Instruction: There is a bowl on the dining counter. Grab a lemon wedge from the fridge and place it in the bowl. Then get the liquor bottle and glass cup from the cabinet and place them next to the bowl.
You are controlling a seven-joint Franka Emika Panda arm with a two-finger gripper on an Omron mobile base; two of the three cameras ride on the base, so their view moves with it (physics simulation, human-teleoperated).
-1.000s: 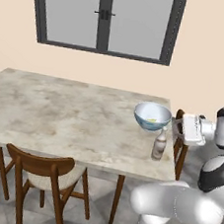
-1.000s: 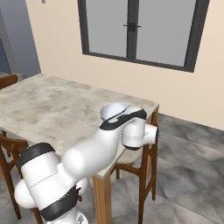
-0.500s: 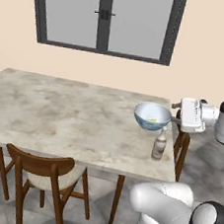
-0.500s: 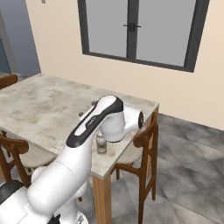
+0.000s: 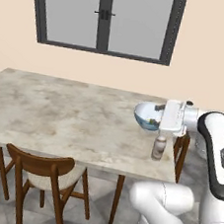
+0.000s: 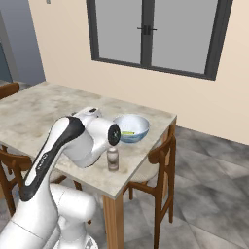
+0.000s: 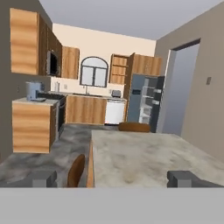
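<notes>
The pale blue bowl [image 5: 146,115] [image 6: 132,127] stands near the right end of the dining counter [image 5: 58,117] [image 6: 44,109] [image 7: 144,157]. A thin yellow piece [image 6: 127,132], likely the lemon wedge, lies inside it. The liquor bottle [image 5: 158,147] [image 6: 113,158] stands upright just in front of the bowl. My gripper [image 5: 158,114] [image 7: 113,179] hangs level above the counter's near side, pointing along the counter, open and empty. Far off in the hand view are the fridge [image 7: 146,105] and the open cabinet [image 7: 119,69]. The glass cup is out of view.
A wooden chair [image 5: 47,173] is tucked under the counter's near side. Another chair [image 6: 160,165] stands at its right end, and a chair back [image 7: 133,127] rises at the far end. A dark-framed window [image 5: 105,19] is behind. A kitchen island [image 7: 33,124] stands left.
My hand has swung from beside the counter's right end to above its near side and turned level. The bowl and bottle have not moved. The jaws stayed open.
</notes>
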